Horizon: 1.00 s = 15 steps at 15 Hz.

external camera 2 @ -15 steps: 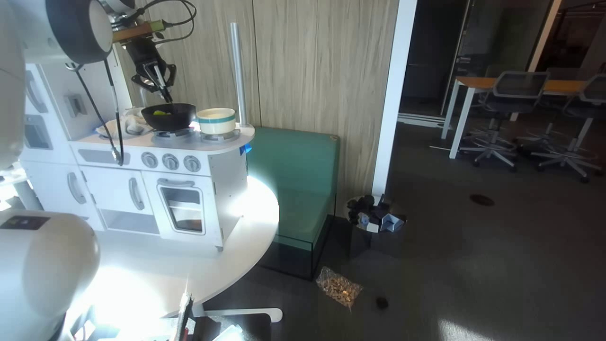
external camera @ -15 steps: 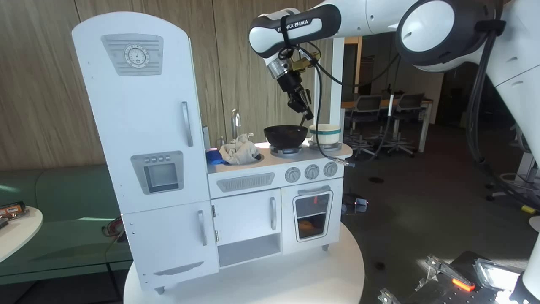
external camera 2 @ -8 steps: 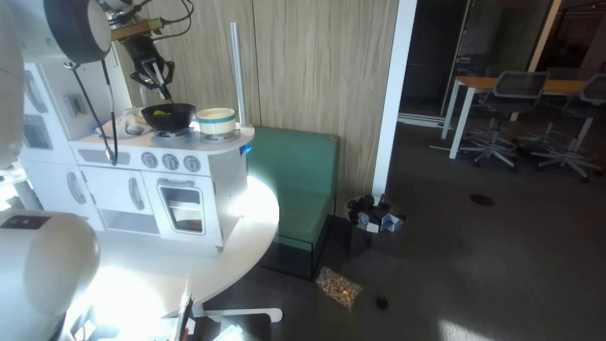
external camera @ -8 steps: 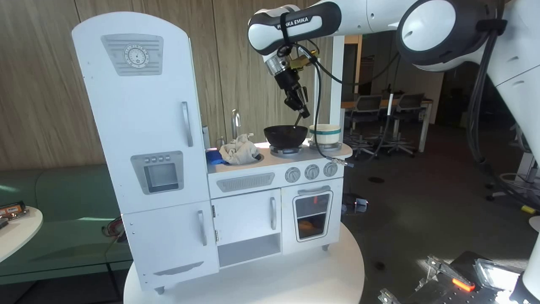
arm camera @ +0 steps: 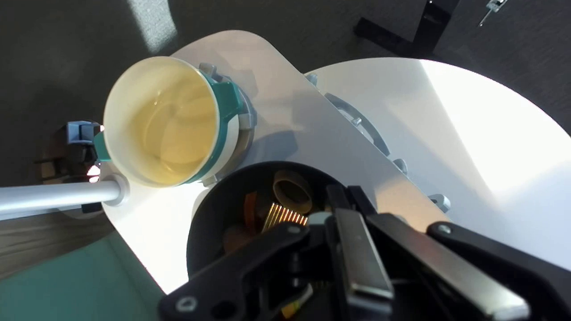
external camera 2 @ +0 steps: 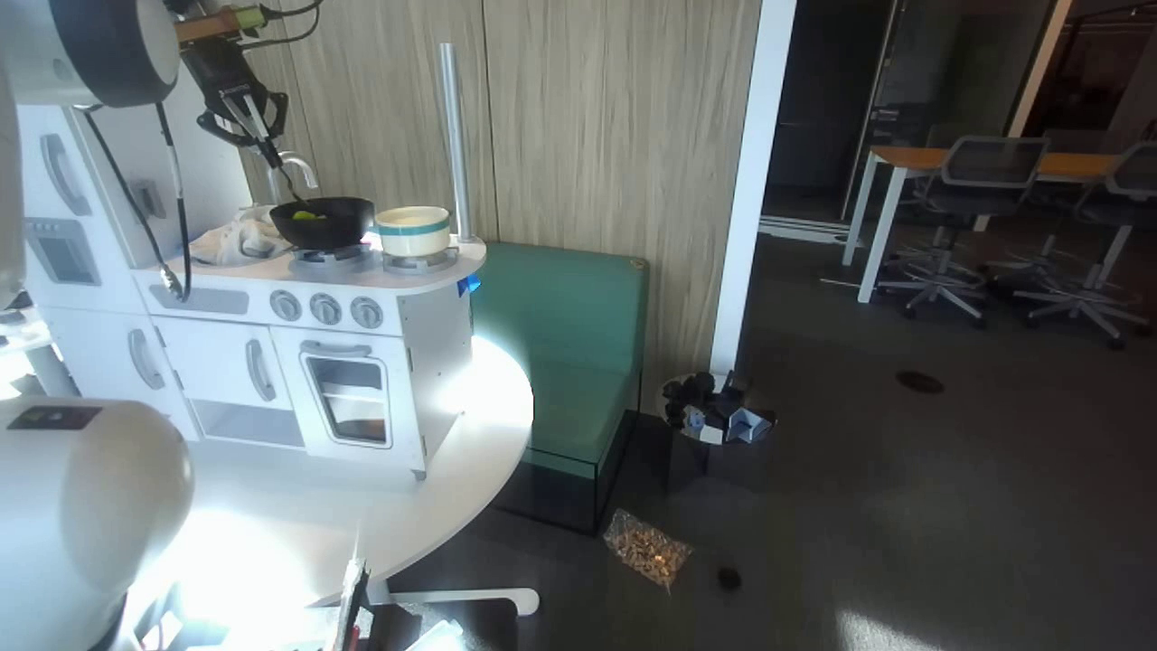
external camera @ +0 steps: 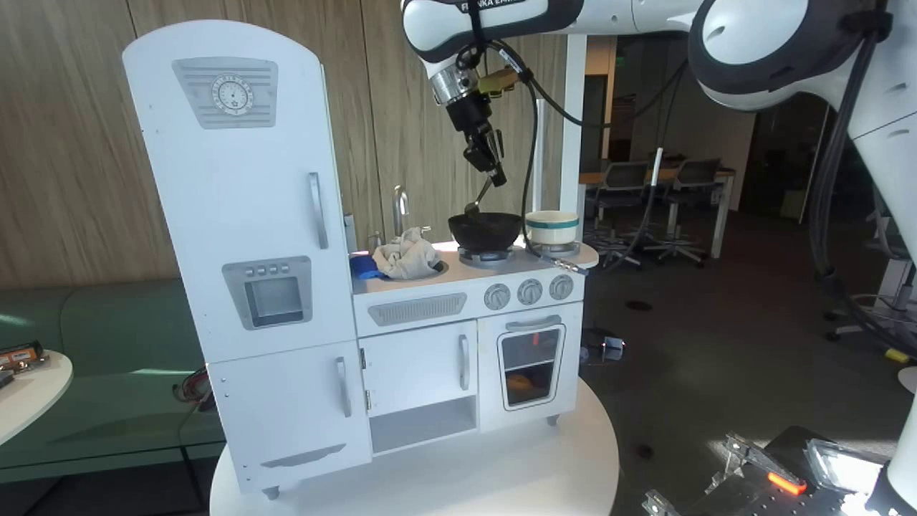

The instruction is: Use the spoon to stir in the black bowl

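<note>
The black bowl [external camera: 486, 235] sits on a burner of the white toy kitchen and also shows in an exterior view [external camera 2: 330, 231]. It holds several items: a green piece [external camera 2: 305, 216], a pale ring [arm camera: 292, 191] and a striped piece [arm camera: 283, 216]. My gripper [external camera: 499, 181] is shut on the spoon [external camera: 473, 207] and is above the bowl. The spoon tilts down from the fingertips, its head at the bowl's sink-side rim. In the wrist view the gripper [arm camera: 349, 196] is over the bowl [arm camera: 198, 249], and its fingers hide the spoon.
A cream pot with a teal band [external camera: 551, 229] stands beside the bowl on another burner. On the opposite side are a whitish cloth [external camera: 407, 256] in the sink and a faucet [external camera: 400, 208]. A tall metal post [external camera 2: 454, 145] stands at the counter's end.
My gripper has moved toward the sink side and risen a little with the spoon. The spoon's head, earlier lower inside the bowl, now shows at the rim. The bowl has not moved.
</note>
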Tool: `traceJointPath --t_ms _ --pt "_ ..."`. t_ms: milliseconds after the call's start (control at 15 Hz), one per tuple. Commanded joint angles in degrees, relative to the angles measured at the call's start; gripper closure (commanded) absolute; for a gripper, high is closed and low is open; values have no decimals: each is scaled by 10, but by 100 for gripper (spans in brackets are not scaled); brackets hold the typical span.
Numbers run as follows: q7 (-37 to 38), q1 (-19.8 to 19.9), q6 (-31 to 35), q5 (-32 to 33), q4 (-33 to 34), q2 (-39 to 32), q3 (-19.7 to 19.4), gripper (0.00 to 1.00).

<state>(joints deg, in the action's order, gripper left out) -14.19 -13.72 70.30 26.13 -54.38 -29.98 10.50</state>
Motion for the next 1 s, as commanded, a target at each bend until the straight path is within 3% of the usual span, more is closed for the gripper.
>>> traceJointPath --t_ms 0,333,933 --pt "-30 -4 22 -9 -11 33 19 98" --pt "-92 15 46 -76 -12 35 50 98" --pt "-114 30 68 -131 -32 -12 45 98"
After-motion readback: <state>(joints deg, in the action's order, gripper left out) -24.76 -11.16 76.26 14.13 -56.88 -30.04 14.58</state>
